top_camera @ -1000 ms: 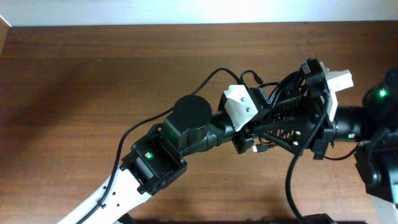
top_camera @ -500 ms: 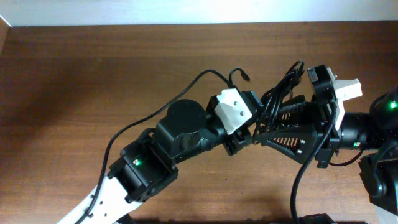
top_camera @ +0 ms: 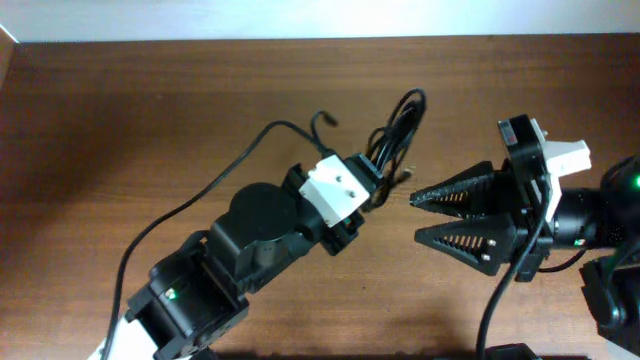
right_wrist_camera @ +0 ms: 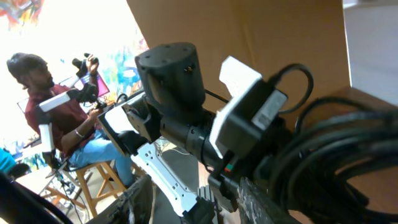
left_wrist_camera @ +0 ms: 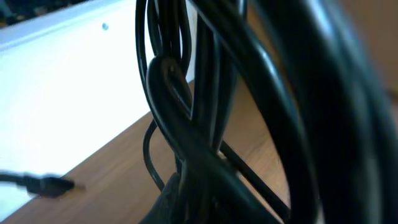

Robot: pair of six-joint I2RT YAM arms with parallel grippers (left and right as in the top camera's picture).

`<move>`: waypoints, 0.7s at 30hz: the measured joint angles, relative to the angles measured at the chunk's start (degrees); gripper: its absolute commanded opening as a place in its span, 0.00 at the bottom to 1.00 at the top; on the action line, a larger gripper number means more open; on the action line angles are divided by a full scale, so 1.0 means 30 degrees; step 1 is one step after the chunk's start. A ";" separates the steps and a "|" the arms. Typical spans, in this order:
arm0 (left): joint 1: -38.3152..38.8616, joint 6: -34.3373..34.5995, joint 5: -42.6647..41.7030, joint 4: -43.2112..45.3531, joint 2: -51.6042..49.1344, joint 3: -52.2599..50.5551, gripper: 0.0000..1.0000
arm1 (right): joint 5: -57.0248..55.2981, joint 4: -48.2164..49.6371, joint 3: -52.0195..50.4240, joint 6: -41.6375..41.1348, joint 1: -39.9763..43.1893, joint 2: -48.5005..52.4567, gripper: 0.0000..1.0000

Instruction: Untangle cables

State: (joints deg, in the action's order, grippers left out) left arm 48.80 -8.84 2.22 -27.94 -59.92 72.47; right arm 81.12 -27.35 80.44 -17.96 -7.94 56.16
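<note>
Drawn apart from its partner since a second ago, our left gripper [top_camera: 378, 182] has retreated toward centre frame, jaws pinching the black cable bundle [top_camera: 400, 125], which loops upward at upper centre above the tabletop [top_camera: 120, 110]. Our right gripper [top_camera: 416, 216], at right of frame, shows jaws part open, just beside the bundle and not touching it.

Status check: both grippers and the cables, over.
Left gripper shut on cable bundle. Right gripper open, empty, clear of bundle. One cable runs along left arm. Nothing blocking.
</note>
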 measured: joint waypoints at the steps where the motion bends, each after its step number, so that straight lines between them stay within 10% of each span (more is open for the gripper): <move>1: 0.0000 -0.0146 0.0087 -0.0291 0.0066 -0.0007 0.00 | 0.0007 0.0270 0.0000 -0.0036 0.0000 -0.0029 0.43; 21: 0.0000 -0.0561 -0.1931 0.2076 0.0066 -0.0087 0.00 | -0.1515 -0.1552 0.0036 -0.0393 -0.0029 0.2907 0.52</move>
State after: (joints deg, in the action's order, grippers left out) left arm 48.80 -10.52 -3.57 -21.71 -59.72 72.20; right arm 76.58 -32.01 80.55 -19.14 -8.03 64.88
